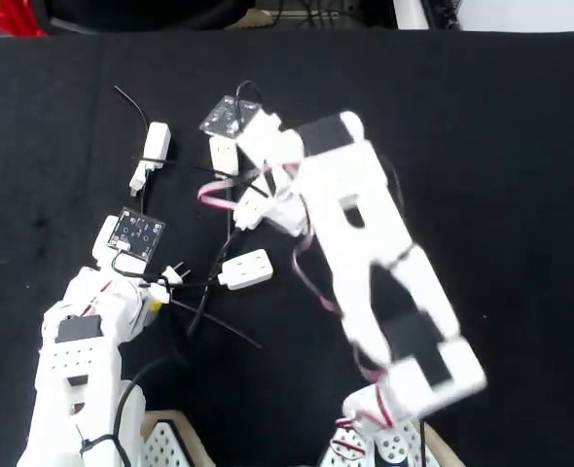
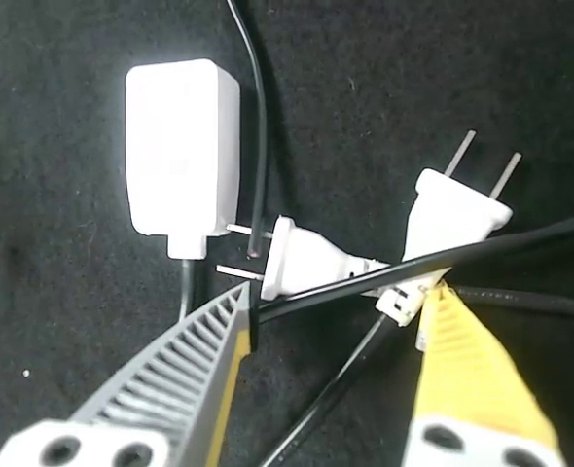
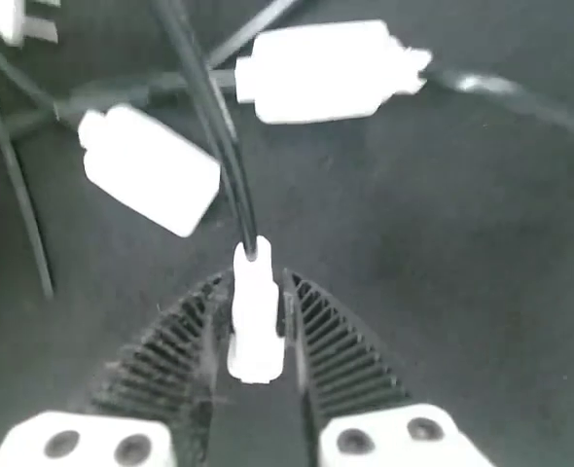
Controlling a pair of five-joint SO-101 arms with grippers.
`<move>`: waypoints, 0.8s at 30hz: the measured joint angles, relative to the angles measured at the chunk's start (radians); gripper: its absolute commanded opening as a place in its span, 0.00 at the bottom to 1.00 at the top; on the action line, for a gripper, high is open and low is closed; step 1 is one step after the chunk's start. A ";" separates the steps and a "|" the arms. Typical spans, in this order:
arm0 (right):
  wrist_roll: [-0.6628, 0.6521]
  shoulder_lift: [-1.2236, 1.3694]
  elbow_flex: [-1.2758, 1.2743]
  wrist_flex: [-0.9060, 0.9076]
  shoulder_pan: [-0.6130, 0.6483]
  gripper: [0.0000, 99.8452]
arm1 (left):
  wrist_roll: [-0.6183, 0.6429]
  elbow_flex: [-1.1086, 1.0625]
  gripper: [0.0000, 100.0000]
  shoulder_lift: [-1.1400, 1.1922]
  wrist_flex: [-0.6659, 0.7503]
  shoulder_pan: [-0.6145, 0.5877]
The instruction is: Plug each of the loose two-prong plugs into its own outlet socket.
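Note:
My left gripper (image 2: 338, 297) is open low over two loose white two-prong plugs. One plug (image 2: 306, 263) lies between the fingers, its prongs touching the corded end of a white outlet socket (image 2: 182, 146). The second plug (image 2: 452, 209) lies by the yellow finger (image 2: 462, 379), prongs pointing away. In the high view this gripper's fingers are right of that socket (image 1: 246, 269). My right gripper (image 3: 256, 282) is shut on a small white plug (image 3: 256, 321) with a black cord. Beyond it lie a white socket block (image 3: 151, 167) and a longer white socket (image 3: 326, 71).
Black cords cross the black tabletop (image 1: 482, 146) between the arms. Another white socket (image 1: 157, 142) with a small plug (image 1: 141, 178) at its end lies at the back left. The right arm (image 1: 365, 253) reaches diagonally over the middle. The table's right half is bare.

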State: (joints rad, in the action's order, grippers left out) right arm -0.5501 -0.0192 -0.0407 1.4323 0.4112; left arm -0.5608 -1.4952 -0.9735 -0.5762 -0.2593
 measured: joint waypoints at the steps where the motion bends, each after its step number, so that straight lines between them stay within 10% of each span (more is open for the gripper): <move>1: 0.021 -0.068 -0.075 -0.068 0.018 0.01 | 0.015 -0.011 0.27 0.000 0.014 0.000; 14: 0.338 -0.594 -0.954 -1.014 0.133 0.01 | 0.074 -0.031 0.24 0.000 0.066 0.002; 24: 0.594 -0.623 -1.008 -1.083 0.051 0.01 | 0.144 -0.034 0.10 -0.137 0.044 0.133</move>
State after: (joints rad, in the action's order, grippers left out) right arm 0.0437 -0.6421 -1.0487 0.3491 0.4618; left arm -0.4166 -1.5290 -1.1101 -0.5317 -0.1258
